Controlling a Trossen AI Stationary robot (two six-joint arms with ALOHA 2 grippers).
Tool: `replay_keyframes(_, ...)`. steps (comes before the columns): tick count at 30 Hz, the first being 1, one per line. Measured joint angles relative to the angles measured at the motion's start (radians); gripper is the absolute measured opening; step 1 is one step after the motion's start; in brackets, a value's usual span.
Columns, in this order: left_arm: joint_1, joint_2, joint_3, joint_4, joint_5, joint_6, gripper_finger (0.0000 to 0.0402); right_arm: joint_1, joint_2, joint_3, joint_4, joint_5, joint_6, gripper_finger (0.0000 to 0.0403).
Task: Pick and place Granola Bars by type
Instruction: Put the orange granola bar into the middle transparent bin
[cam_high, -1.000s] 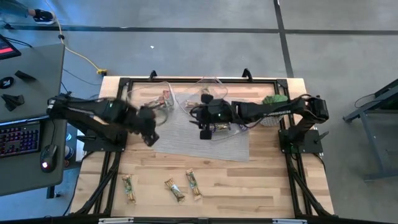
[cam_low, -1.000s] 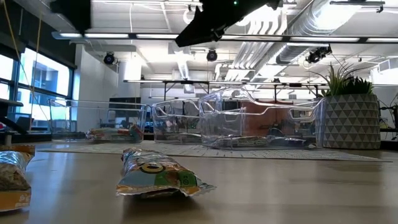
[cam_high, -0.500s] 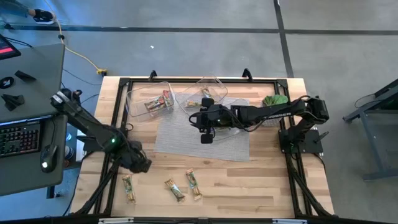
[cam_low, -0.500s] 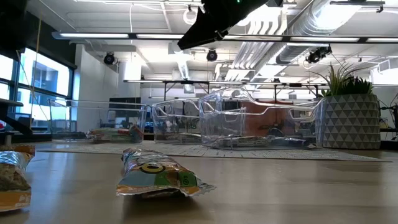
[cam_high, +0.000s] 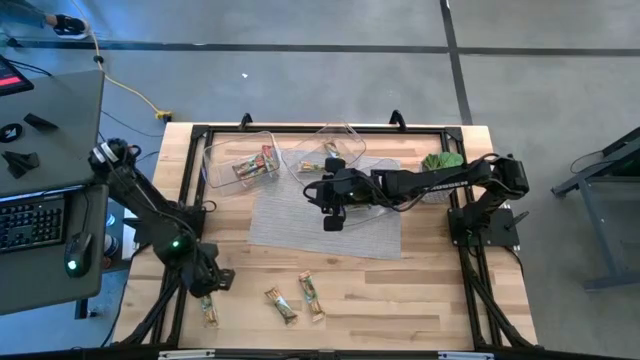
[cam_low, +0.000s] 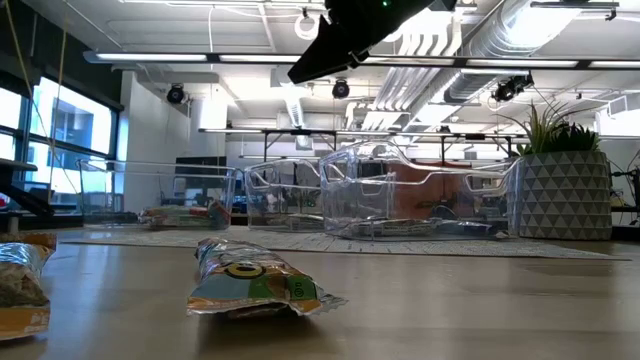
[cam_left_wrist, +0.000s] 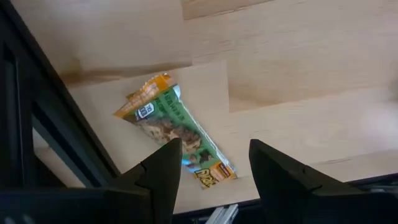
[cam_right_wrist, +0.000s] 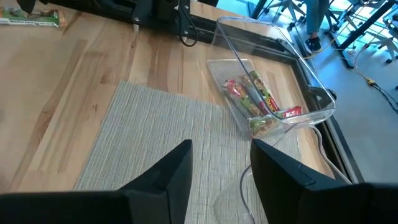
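Approaching the granola bar (cam_left_wrist: 177, 137) lying at the table's (cam_high: 400, 300) front-left corner, the left gripper (cam_left_wrist: 211, 165) hangs above it, fingers partly open. Next: descend and pinch the wrapper. The right gripper (cam_right_wrist: 221, 163) waits, partly open, over the mat (cam_high: 320, 215).

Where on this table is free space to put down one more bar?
The bare wood right of the three loose bars is free, up to the gray mat. The mat's near left part is free too. It is crowded at the far edge: clear tubs, plant, right pincer. The left pincer hovers over the leftmost bar.
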Motion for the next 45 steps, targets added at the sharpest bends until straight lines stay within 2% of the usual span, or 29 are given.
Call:
replay_keyframes(7, -0.097, 0.013, 0.000, 0.017, -0.021, -0.072, 0.0182, 0.000, 0.000, -0.001, 0.001, 0.000, 0.000, 0.0142)
replay_keyframes(15, -0.174, 0.123, 0.003, 0.123, 0.006, -0.066, 0.0182, 0.000, 0.000, -0.001, 0.002, -0.001, 0.002, 0.0142)
replay_keyframes(19, -0.170, 0.156, 0.005, 0.108, 0.042, -0.068, 0.0182, 0.000, 0.000, -0.001, 0.001, -0.001, 0.003, 0.0142)
replay_keyframes(25, -0.150, 0.161, -0.001, 0.068, -0.017, -0.075, 0.0182, 0.000, 0.000, -0.001, 0.001, -0.004, 0.003, 0.0142)
replay_keyframes(36, -0.150, 0.162, 0.000, 0.050, -0.027, -0.089, 0.0182, 0.000, 0.000, -0.001, 0.001, -0.009, 0.003, 0.0142)
replay_keyframes(45, -0.151, 0.163, 0.000, 0.027, -0.102, -0.053, 0.0182, 0.000, 0.000, -0.001, 0.001, -0.009, 0.003, 0.0141)
